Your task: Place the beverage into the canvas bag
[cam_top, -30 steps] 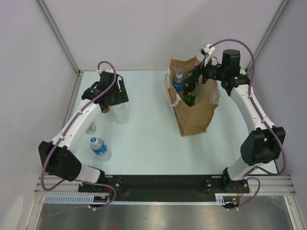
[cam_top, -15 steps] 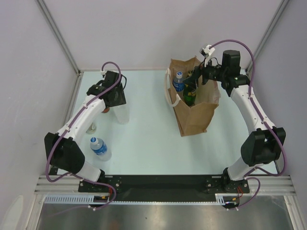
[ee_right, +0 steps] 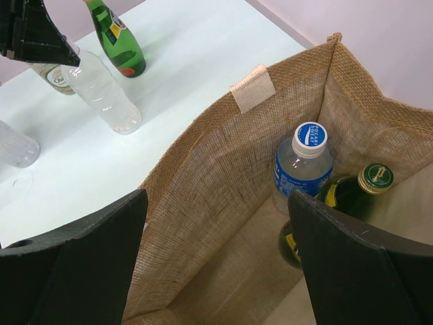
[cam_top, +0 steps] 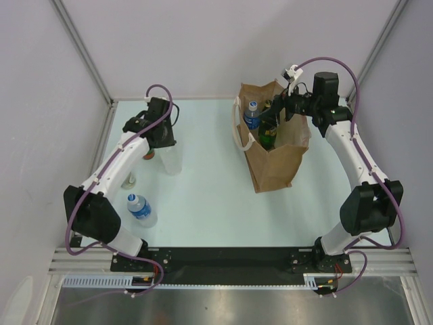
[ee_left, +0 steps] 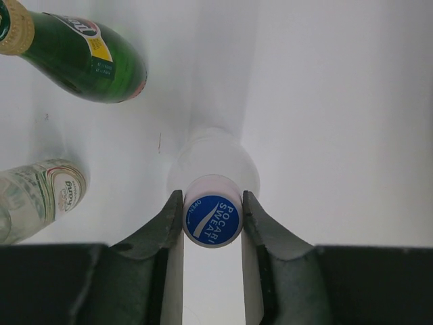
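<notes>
Grasp step: your left end effector clamped on bottle cap, far left of worktop; right end effector wide open, empty, over bag; next, lift straight, carry right, clear bag rim.

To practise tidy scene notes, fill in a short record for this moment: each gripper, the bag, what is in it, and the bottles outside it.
left gripper: shut on the clear bottle at its blue cap
clear bottle: standing on the table
right gripper: open, over the bag's mouth, holding nothing
bag: upright, mouth open
in bag: water bottle, dark bottle
also on table: green bottle, glass bottle, small bottle
</notes>
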`<state>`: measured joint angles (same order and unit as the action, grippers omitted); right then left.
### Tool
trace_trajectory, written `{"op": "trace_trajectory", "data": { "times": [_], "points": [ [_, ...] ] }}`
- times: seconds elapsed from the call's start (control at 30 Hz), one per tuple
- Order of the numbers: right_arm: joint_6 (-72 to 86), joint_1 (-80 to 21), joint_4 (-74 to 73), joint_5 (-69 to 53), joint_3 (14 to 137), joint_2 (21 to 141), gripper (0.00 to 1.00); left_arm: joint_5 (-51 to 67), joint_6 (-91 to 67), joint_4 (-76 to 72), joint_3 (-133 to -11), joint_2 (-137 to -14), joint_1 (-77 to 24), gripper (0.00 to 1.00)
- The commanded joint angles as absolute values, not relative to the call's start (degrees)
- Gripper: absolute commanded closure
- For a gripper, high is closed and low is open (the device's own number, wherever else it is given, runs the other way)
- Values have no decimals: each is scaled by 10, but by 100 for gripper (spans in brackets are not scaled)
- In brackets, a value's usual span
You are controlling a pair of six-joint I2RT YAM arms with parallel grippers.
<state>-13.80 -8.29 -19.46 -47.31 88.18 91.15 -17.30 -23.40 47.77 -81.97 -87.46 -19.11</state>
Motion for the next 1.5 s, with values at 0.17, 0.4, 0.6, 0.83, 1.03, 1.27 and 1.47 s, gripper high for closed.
{"op": "trace_trajectory", "data": {
  "times": [0.17,0.4,0.6,0.83,1.03,1.27,1.47],
  "points": [
    [-128,-85,-190,-497,889,876,10,-156,-115,424,-861,-831,-247,100],
    [-122,-85,-194,-509,903,872,10,-94,-48,385,-867,-794,-296,100],
    [-136,-84,-214,-538,909,864,10,-69,-8,369,-913,-794,-343,100],
    [-154,-77,-238,-526,918,848,10,-49,-11,363,-1006,-815,-375,100],
    [-185,-72,-278,-506,911,829,12,-13,-43,340,-1086,-841,-390,100],
    [-237,-63,-329,-510,868,788,49,16,-73,320,-1188,-882,-401,100],
    [-267,-63,-359,-520,804,768,74,34,-94,314,-1271,-913,-410,100]
  ]
}}
